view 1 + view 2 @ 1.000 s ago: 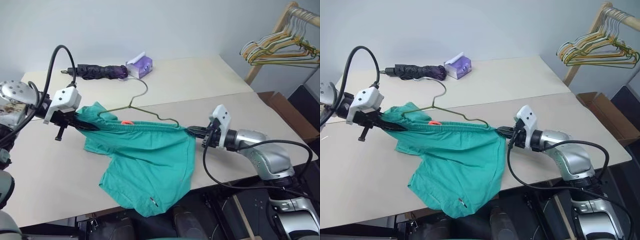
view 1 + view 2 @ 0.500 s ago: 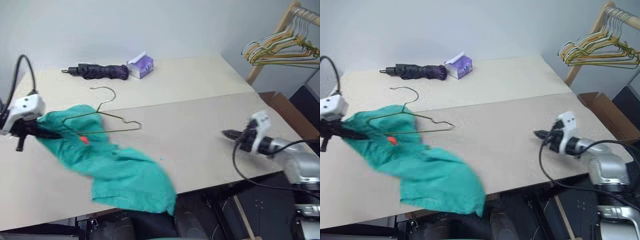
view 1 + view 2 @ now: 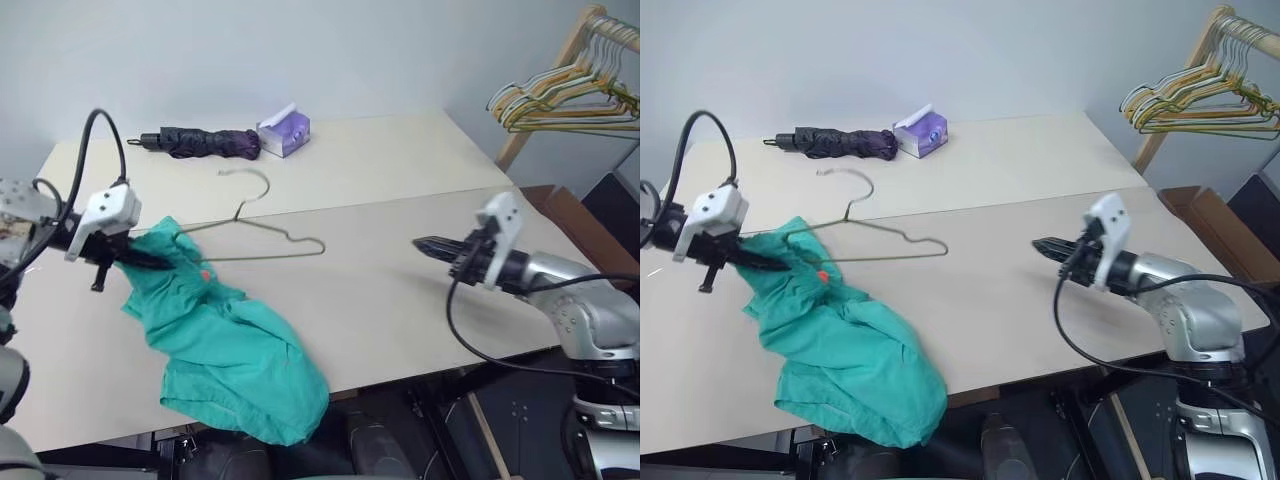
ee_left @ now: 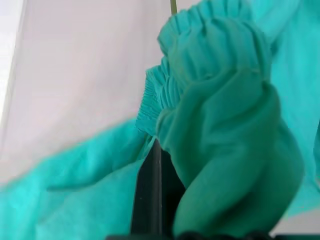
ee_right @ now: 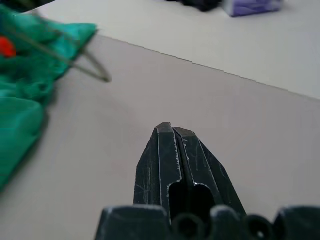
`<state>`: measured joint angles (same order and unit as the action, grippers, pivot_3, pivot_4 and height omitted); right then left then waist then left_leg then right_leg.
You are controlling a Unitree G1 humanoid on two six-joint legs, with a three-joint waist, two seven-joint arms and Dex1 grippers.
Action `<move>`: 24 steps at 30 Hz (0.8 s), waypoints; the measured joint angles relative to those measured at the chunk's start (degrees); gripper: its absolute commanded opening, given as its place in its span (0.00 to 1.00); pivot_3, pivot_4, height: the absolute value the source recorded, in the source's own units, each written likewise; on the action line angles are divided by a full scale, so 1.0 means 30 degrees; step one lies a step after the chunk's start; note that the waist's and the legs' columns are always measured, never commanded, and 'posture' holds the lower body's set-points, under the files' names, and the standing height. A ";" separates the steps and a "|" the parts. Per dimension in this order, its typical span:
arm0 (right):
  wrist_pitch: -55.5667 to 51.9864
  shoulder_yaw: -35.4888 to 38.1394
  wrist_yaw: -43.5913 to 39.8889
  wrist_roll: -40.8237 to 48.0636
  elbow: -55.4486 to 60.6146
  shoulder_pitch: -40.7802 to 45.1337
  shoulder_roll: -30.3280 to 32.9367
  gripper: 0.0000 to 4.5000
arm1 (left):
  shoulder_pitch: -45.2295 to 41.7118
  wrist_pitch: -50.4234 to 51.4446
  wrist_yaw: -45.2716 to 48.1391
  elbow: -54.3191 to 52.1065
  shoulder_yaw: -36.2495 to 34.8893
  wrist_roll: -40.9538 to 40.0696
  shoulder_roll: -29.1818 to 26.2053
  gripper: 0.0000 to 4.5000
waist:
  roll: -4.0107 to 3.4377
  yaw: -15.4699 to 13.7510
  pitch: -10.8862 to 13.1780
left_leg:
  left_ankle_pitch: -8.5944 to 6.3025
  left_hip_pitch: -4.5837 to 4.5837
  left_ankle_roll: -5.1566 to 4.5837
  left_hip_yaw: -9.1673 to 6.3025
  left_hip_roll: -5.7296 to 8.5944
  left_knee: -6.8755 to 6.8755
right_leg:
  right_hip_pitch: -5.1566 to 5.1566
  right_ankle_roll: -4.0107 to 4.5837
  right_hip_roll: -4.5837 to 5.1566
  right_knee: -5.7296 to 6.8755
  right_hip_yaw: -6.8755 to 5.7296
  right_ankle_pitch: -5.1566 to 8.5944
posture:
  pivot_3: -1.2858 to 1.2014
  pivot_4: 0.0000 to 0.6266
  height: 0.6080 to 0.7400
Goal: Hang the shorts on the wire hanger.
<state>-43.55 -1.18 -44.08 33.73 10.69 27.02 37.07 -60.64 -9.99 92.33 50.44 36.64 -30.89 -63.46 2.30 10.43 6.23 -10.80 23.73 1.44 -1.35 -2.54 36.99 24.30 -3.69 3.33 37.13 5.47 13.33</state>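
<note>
left tool: clamped on the gathered elastic waistband of the shorts, at their left end; the wrist view shows cloth bunched over its black fingers.
shorts: teal-green soft cloth, crumpled, hanging from the left tool and trailing across the counter to its near edge, lower part drooping over it. Small orange tag near the waistband.
wire hanger: thin olive-brown wire, triangular with a curved hook. Left end overlaps the top of the shorts near the left tool; right corner lies on the bare counter.
right tool: fingers pressed together, empty, above the counter, well apart from the shorts and to the right of the hanger's corner.
counter: smooth beige, two slabs with a seam.
background: dark folded umbrella and purple tissue box at the far side, touching or nearly so; coloured hangers on a wooden rack, far right.
</note>
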 measured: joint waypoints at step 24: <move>-0.0674 0.3626 0.2164 0.0086 0.3955 -0.2141 -0.0117 0.14 | -0.3287 0.1451 0.0000 0.1183 -0.5134 0.2618 0.7031 0.00 | -0.0026 0.0974 -0.0031 | -0.0003 0.0009 -0.0005 -0.0020 0.0023 0.0013 | -0.0009 -0.0007 0.0015 0.0007 0.0007 -0.0007 | 0.43 0.08 1.00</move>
<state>-45.57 9.70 -37.59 33.99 22.56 20.60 36.72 -70.50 -5.64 92.33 53.99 21.24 -23.03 -42.36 2.22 13.35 6.14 -10.81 23.75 1.43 -1.41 -2.47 37.03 24.28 -3.71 3.38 37.15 5.49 13.31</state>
